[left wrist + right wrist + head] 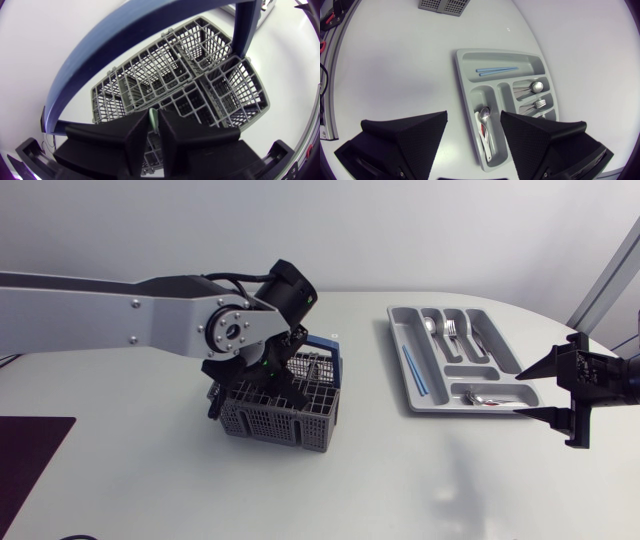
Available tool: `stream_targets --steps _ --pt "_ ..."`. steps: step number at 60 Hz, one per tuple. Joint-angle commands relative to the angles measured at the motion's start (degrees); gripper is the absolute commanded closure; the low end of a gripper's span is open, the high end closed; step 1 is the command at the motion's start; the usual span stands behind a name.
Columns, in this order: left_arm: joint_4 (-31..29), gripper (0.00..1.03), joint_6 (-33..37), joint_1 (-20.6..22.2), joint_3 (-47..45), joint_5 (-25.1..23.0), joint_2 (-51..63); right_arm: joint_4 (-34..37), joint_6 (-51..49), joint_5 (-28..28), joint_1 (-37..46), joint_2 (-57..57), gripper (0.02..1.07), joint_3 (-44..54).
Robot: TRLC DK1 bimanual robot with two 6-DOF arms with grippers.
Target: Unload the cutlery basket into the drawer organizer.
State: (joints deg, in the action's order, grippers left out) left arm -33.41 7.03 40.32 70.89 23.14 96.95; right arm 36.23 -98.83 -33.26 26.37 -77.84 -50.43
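Note:
The grey cutlery basket [300,425] with its blue handle [125,35] stands left of the table's middle. My left gripper [272,388] reaches down into it. In the left wrist view the left gripper [153,124] is shut on a thin pale green piece of cutlery [153,116] standing in a basket compartment. The grey drawer organizer [410,370] lies at the right, holding blue sticks [495,71], spoons [485,114] and forks [540,103]. My right gripper [545,392] hangs open and empty just right of the organizer [465,80].
A dark mat [30,460] covers the table's front left corner. Bare white tabletop lies between basket and organizer. The basket's far edge [445,5] shows ahead of the right gripper [473,116].

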Motion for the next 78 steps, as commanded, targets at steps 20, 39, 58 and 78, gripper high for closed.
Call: stream_targets --steps 20,39,58,78 --pt "-0.1 1.00 -0.6 1.7 1.8 2.7 -3.1 3.0 -0.6 -1.1 0.7 1.6 0.30 0.2" --pt "-0.1 1.00 3.9 4.1 1.2 6.7 -12.0 5.7 2.1 -3.5 -1.7 6.7 0.30 1.4" --pt "-1.2 1.00 7.3 7.9 2.1 8.9 -20.3 6.8 12.9 -8.6 -6.9 16.2 0.24 1.9" --pt "-2.0 1.00 3.6 3.1 5.0 -8.6 -26.2 3.2 36.2 -10.4 -22.3 23.0 0.15 3.1"
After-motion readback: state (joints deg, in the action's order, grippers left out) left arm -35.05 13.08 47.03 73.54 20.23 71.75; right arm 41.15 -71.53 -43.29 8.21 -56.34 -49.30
